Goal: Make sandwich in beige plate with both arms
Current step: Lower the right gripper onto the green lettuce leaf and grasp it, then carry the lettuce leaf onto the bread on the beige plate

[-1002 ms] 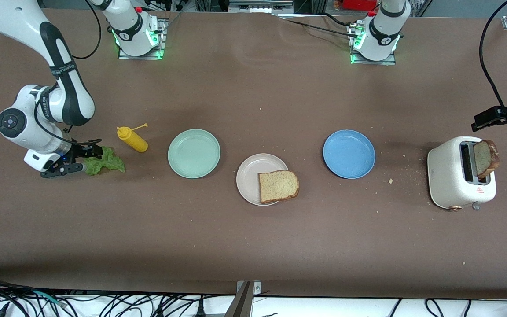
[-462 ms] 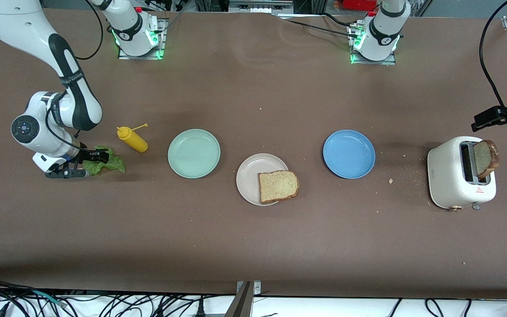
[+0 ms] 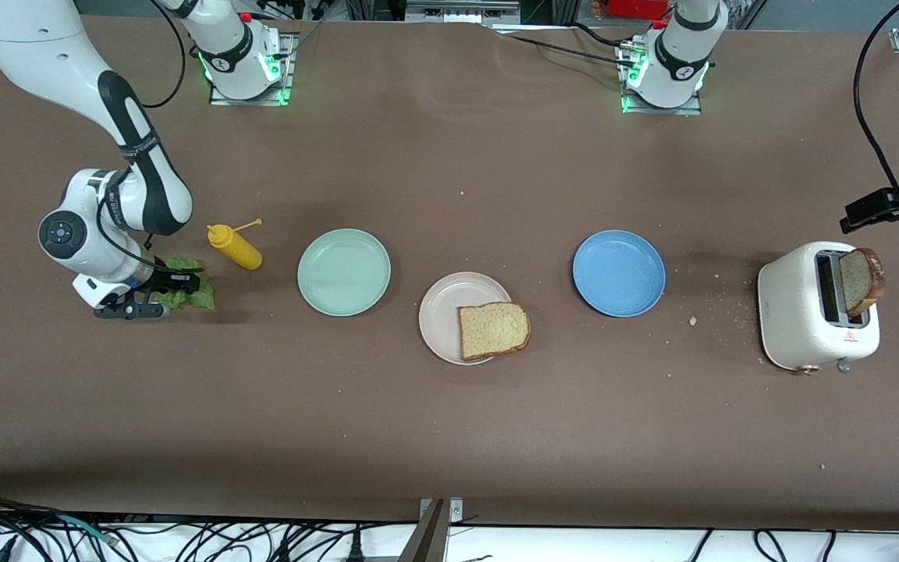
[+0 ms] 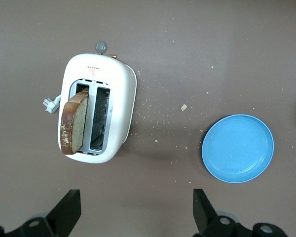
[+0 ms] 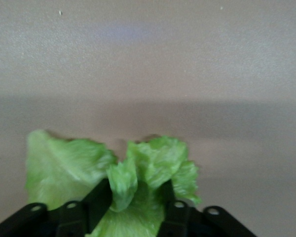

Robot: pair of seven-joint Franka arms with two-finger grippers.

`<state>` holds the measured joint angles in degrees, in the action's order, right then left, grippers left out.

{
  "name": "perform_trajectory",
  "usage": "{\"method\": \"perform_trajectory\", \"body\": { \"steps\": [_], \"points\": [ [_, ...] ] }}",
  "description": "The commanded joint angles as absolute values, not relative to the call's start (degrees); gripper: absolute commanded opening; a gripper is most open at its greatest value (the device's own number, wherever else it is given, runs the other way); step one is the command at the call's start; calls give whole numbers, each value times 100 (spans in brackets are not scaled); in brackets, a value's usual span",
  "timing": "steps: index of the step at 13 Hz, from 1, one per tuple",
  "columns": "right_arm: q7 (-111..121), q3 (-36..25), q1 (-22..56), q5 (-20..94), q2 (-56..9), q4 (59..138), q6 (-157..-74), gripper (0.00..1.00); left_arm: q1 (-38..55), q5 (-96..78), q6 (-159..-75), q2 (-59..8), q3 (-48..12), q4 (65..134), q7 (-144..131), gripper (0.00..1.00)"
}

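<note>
Around the lettuce leaf (image 5: 133, 187), the right fingers (image 5: 168, 207) are closing.

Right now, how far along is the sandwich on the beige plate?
Done: one square light-brown bread slice lies on the round pinkish-beige plate. Under way: the right hand is closing on the ruffled green lettuce leaf. Left: lettuce, then the second slice, upright in the white toaster below the open left hand.

Evenly and brightly lit from above. Soft shadows under the plates and beside the toaster (image 3: 818, 306) on the brown surface (image 3: 449, 437). Faint pale sheen toward the bases. Green glow at both bases. Blurred in the right wrist view, lettuce (image 5: 113, 182) smeared, a dim band across the surface.
</note>
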<state>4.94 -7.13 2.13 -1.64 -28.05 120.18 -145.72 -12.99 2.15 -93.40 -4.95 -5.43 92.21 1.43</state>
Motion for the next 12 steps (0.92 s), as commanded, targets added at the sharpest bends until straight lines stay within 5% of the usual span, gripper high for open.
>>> {"method": "perform_trajectory", "body": {
  "steps": [1, 5, 12],
  "points": [
    [431, -650, 158, -202, -2839, 12041, -14564, 0, -1345, 88, -9255, -563, -554, 9062, 264, 100],
    [562, -659, 158, -237, -2646, 11875, -14310, 0, -1345, 88, -9264, -563, -554, 9062, 264, 100],
    [712, -633, 158, -211, -2347, 9075, -10017, 0, -1336, 105, -9255, -589, -554, 9062, 264, 100]
  ]
}}
